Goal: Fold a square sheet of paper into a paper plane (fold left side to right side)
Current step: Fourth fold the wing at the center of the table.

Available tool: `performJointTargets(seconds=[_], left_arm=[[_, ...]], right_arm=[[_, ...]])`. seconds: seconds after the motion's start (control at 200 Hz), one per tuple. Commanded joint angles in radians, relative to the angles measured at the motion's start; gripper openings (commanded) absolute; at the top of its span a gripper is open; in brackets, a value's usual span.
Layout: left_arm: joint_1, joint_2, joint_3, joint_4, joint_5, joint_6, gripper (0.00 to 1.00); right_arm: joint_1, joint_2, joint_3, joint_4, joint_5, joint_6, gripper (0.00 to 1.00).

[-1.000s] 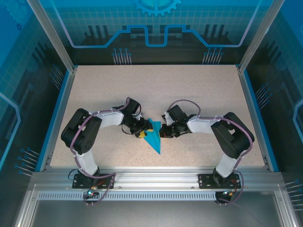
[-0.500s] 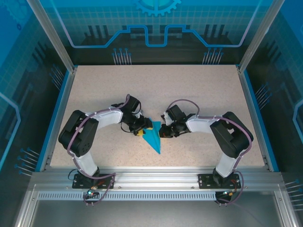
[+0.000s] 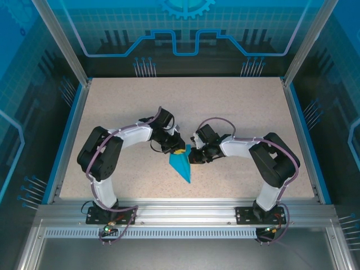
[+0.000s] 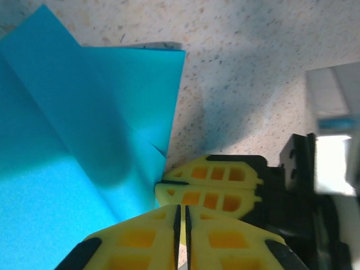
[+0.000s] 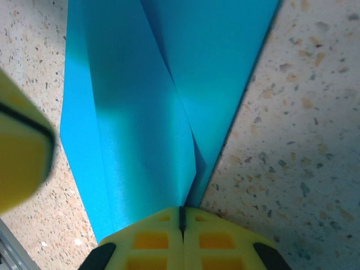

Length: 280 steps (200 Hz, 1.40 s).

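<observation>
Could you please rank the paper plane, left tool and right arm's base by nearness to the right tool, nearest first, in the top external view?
From the right tool:
1. paper plane: its wide end at the fingertips, just left.
2. left tool: across the plane's wide end.
3. right arm's base: bolted at the near right.

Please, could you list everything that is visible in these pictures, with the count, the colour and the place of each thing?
paper plane: one, teal-blue, flat on the middle of the table, sharp tip toward the near edge.
table: one, speckled beige, under everything.
metal rail: one, silver, along the near edge, under both arm bases.
left arm: one, white and black, reaching in from the left.
right arm: one, white and black, reaching in from the right.
left gripper: one, yellow fingers, shut, at the plane's wide end.
right gripper: one, yellow fingers, shut, tips at the plane's edge.
</observation>
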Motion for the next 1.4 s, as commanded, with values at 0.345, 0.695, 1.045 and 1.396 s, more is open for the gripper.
performJointTargets(seconds=[0.345, 0.695, 1.045, 1.396], left_arm=[[-0.004, 0.089, 0.017, -0.029, -0.013, 0.044, 0.06], [-0.004, 0.110, -0.015, -0.037, -0.055, 0.046, 0.02], [-0.003, 0.111, -0.062, -0.026, -0.083, 0.035, 0.00], [-0.003, 0.080, -0.126, 0.009, -0.086, 0.014, 0.00]], right_arm=[[0.028, 0.045, -0.005, -0.113, 0.048, -0.030, 0.00], [0.028, 0.052, -0.004, -0.123, 0.058, -0.032, 0.00], [0.017, 0.014, 0.024, -0.065, 0.021, -0.024, 0.00], [0.004, -0.172, 0.047, -0.113, 0.009, -0.041, 0.23]])
